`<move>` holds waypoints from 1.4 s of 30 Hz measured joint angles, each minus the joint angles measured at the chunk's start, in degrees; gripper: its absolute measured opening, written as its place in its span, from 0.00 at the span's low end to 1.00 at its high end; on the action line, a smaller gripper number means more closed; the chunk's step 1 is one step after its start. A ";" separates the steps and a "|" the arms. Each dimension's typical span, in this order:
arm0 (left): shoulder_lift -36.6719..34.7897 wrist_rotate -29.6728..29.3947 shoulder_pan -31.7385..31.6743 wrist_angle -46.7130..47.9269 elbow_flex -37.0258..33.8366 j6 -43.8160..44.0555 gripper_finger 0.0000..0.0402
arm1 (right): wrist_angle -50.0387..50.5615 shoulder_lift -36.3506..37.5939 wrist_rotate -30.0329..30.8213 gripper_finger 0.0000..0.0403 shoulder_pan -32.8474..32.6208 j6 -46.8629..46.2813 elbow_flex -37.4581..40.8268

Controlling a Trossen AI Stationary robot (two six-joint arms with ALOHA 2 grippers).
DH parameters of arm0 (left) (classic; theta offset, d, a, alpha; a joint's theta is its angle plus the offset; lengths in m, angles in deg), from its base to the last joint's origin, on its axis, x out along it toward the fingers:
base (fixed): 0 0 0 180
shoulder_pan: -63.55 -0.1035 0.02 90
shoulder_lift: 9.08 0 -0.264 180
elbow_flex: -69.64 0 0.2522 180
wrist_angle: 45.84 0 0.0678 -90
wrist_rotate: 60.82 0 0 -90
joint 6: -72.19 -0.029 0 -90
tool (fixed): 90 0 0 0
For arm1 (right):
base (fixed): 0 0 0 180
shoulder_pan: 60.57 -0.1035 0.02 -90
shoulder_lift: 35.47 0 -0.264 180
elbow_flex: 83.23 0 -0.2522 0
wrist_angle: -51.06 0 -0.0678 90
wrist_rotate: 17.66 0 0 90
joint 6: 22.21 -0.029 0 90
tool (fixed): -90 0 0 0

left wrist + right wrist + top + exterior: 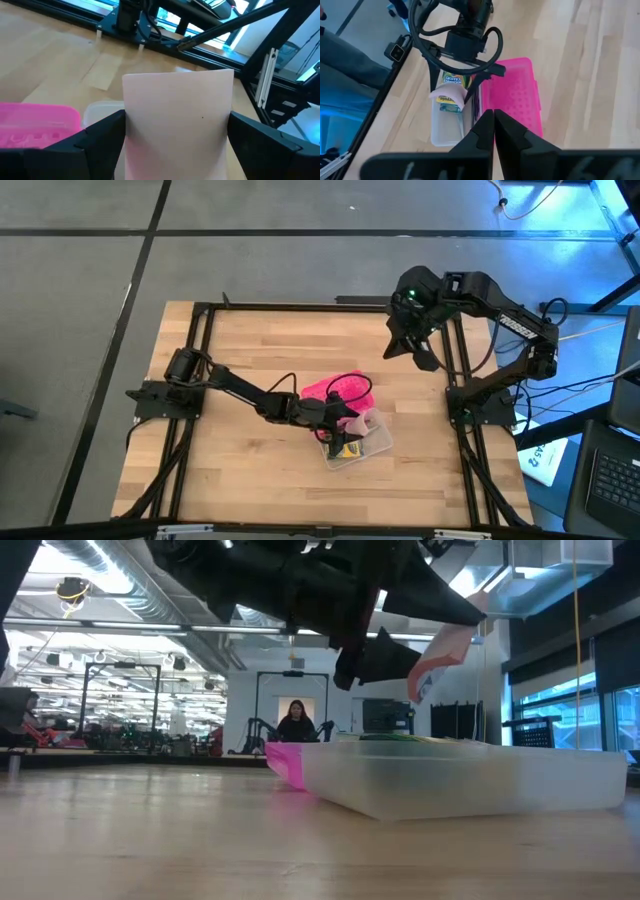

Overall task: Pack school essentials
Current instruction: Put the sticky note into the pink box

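My left gripper (348, 420) is over the clear case (358, 444) near the table's middle, shut on the pale pink sticky-note pad (177, 115). In the low view the pad (440, 665) hangs tilted above the case (470, 780). The green-yellow crayon box (452, 78) lies inside the case. The pink perforated lid (338, 388) lies open on the case's far side, flat on the wood. My right gripper (415, 348) is shut, raised near the table's far right corner, touching nothing. Thin, dark pen-like things also show in the case. My left gripper pinches the sticky-note pad by its two opposite side edges (131, 125), one finger (100, 137) on each side. The pad is lifted clear, tilted, above the open case. The fingers slant down from the table's left.
The dark frame rails (205, 360) run along the table's left, far and right sides. Bare wood (250, 480) lies near and left of the case. Beyond the table, a person (297, 720) sits in the room.
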 joint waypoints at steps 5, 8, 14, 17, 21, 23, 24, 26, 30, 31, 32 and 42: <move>0.00 0.00 -0.04 0.05 0.00 -0.04 0.81 | -0.02 0.00 0.00 0.04 0.00 0.00 0.00; 0.00 -0.05 -0.04 0.05 0.00 -0.04 0.81 | -0.58 0.00 -0.01 0.04 0.00 0.00 0.00; 0.00 -3.02 -0.04 0.05 0.00 -0.04 0.81 | -1.99 0.00 0.00 0.04 0.00 -0.02 0.00; 0.00 -3.44 -0.04 0.12 0.00 -0.04 0.81 | -2.19 0.00 0.00 0.04 0.00 -0.02 0.00; 0.01 -3.41 0.13 -0.43 0.00 -0.04 0.81 | -2.19 0.00 0.00 0.04 0.00 -0.02 0.00; 0.84 -3.31 0.17 -1.54 0.02 0.00 0.81 | -2.38 0.00 0.00 0.04 0.00 -0.02 0.00; 1.24 -3.15 0.26 -1.53 0.01 0.06 0.82 | -2.62 -0.01 0.00 0.04 0.00 -0.02 0.00; 2.54 -2.58 0.39 -2.47 0.29 0.11 0.82 | -2.77 -0.02 0.00 0.04 0.00 -0.02 0.00; 2.88 -1.69 -0.01 -3.14 1.23 0.15 0.82 | -3.48 -0.03 0.00 0.04 -0.01 -0.02 0.00; 2.80 -1.69 -0.21 -3.20 1.35 0.02 0.82 | -3.54 -0.04 0.02 0.04 -0.01 -0.02 0.01; 2.78 -1.72 -0.35 -3.17 1.36 -0.25 0.82 | -3.65 -0.04 0.00 0.04 0.00 -0.02 0.01; 3.26 -1.70 -0.43 -3.50 1.31 -1.01 0.85 | -4.69 -0.04 0.02 0.04 0.00 -0.02 0.02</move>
